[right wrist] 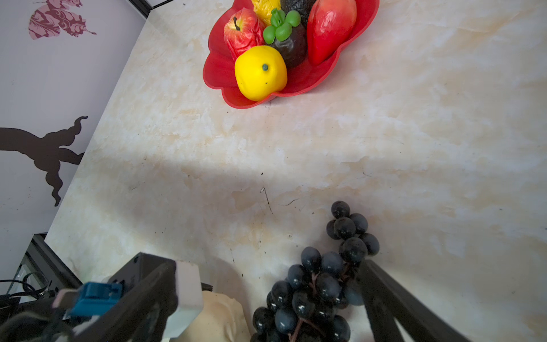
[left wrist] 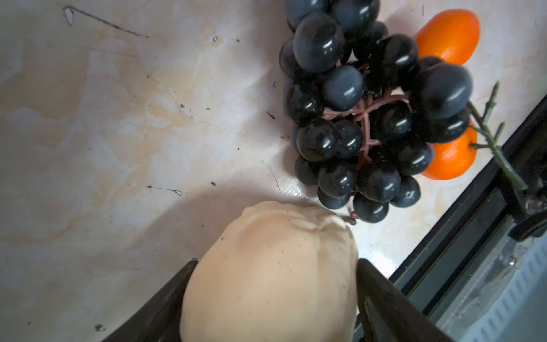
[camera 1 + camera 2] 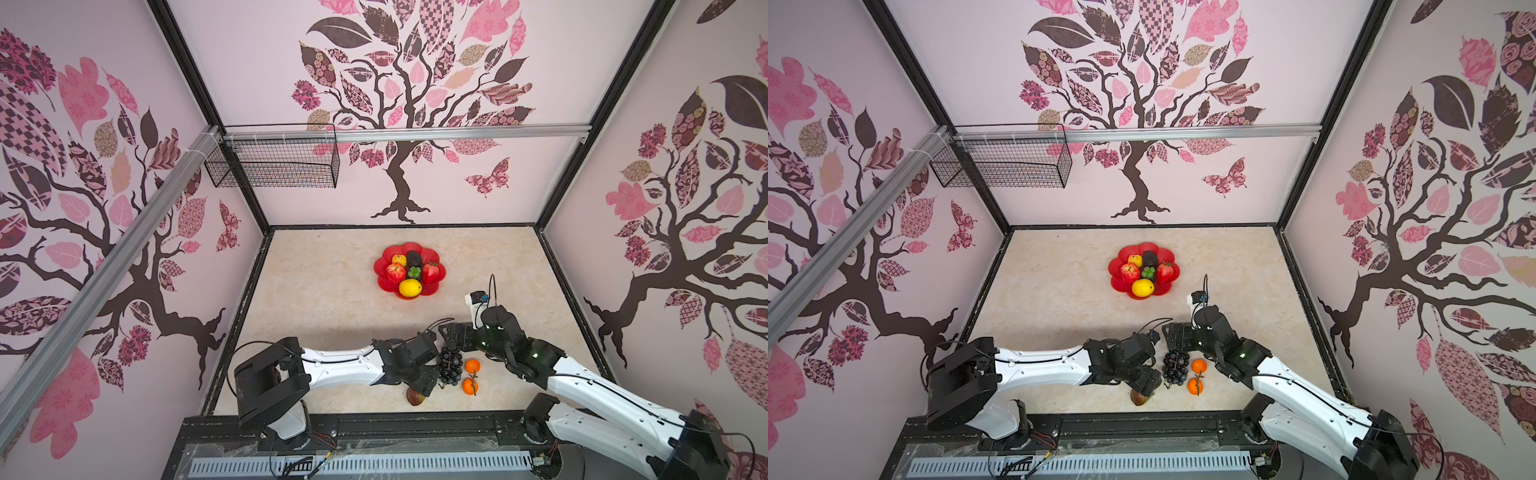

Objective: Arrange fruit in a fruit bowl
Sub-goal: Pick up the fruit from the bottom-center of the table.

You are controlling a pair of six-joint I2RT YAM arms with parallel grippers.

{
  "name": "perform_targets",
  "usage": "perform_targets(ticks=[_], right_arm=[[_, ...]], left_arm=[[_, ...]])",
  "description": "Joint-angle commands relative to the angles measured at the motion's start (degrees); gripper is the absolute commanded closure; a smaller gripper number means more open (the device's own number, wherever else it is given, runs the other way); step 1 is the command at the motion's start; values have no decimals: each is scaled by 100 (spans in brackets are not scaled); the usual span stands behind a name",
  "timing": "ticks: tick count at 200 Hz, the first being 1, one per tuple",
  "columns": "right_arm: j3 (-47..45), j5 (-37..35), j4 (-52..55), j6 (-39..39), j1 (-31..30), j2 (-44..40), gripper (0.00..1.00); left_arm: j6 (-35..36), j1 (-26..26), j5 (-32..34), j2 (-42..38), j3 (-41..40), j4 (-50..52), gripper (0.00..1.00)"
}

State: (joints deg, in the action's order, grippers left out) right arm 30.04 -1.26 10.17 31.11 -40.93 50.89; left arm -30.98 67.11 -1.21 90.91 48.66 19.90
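— Where is the fruit bowl?

— The fruit bowl (image 3: 380, 268) stands on the surface (image 3: 311, 316) toward its back edge, about midway between the side edges. It shows in both top views.

— What lies in it?

— A lemon (image 3: 410, 287) sits at the rim nearest the front edge. Behind it are an apple (image 3: 395, 272) and a strawberry (image 3: 430, 272), with a dark fruit with a green cap (image 3: 414, 273) between those two. A pear (image 3: 399, 260) and an avocado (image 3: 414, 258) lie at the back.

— And outside the bowl?

— The grape bunch (image 3: 450, 368) lies near the front edge, well apart from the bowl. Two oranges (image 3: 472, 365) lie just beside it, on the side toward the right edge. A cream knobbly piece (image 2: 266, 281) rests just beside the bunch's front end.

— The grippers?

— The left gripper (image 2: 275, 262) has a finger at each flank of the cream knobbly piece. I cannot tell whether they press it or only bracket it. The right gripper (image 1: 266, 263) is spread wide over the back end of the grape bunch, with grapes between its fingers and one finger close beside them.
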Motion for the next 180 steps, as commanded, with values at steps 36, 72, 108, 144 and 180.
perform_targets(ticks=[36, 72, 108, 144, 180], right_arm=[[166, 70, 20, 2, -30, 79, 0], [177, 49, 47, 0, -30, 43, 0], [177, 48, 44, 1, -29, 66, 0], [203, 55, 72, -39, -32, 36, 0], [292, 443, 33, -375, -29, 34, 3]], left_arm=[[75, -57, 66, -140, -173, -47, 30], [31, -109, 83, -264, -254, -141, 37], [22, -180, 127, -521, -384, -187, 40], [-18, -430, 88, -1095, -667, -296, 40], [-224, -1227, -702, -2039, -1128, -792, 41]])
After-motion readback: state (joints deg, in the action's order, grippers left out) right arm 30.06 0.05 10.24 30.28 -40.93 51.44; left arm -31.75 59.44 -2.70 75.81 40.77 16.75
